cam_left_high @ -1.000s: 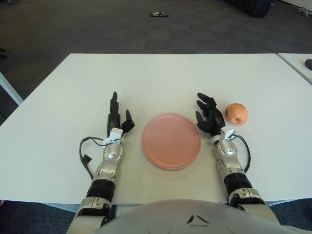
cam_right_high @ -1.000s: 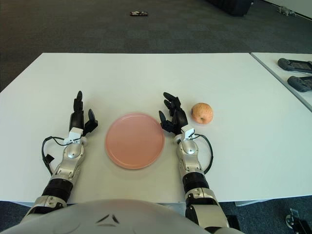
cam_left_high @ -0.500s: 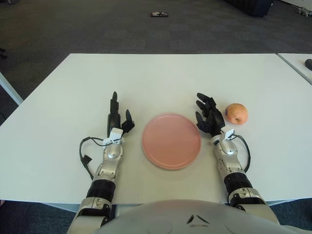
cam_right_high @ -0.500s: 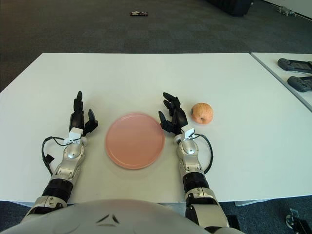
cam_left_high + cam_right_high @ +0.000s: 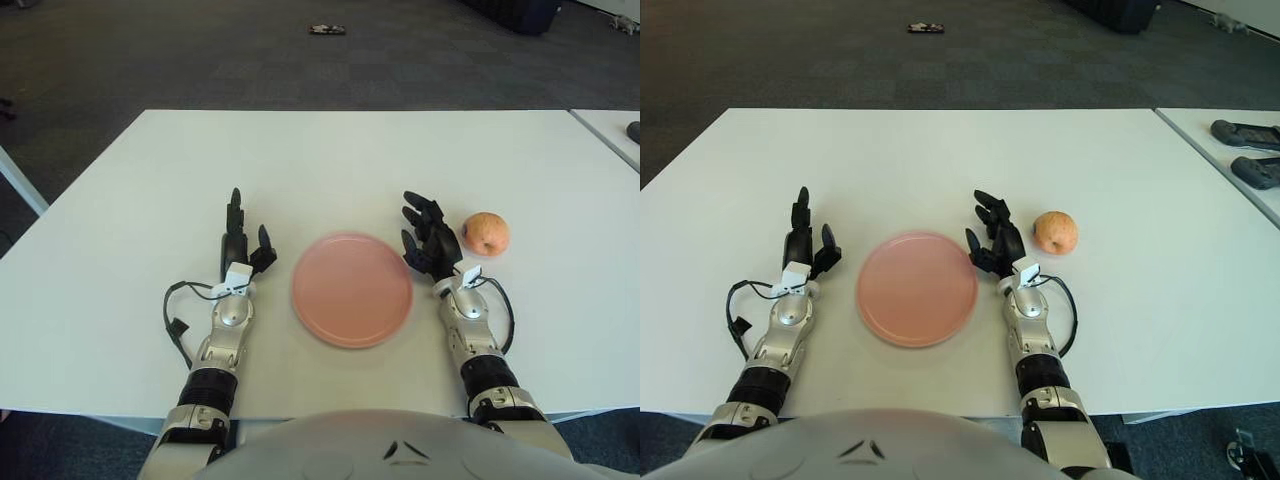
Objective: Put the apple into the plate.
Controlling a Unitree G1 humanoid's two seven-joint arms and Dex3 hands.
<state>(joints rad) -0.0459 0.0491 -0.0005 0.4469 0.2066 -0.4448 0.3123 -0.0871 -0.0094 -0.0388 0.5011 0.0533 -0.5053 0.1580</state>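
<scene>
Apple (image 5: pixel 485 233) just right of right hand (image 5: pixel 430 242), fingers spread (holding nothing), untouched

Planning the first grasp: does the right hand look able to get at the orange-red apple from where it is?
Probably yes. The right hand sits open just left of the orange-red apple, with only bare white table between them.

We are in what looks like an office or a robotics lab. The large white rectangular table (image 5: pixel 330 160) stands on dark grey carpet tiles (image 5: pixel 200 60). At 3 o'clock a second white table (image 5: pixel 1225 140) carries two dark handheld controllers (image 5: pixel 1248 148). At 12 o'clock a small dark object (image 5: pixel 327 29) lies on the floor.
</scene>
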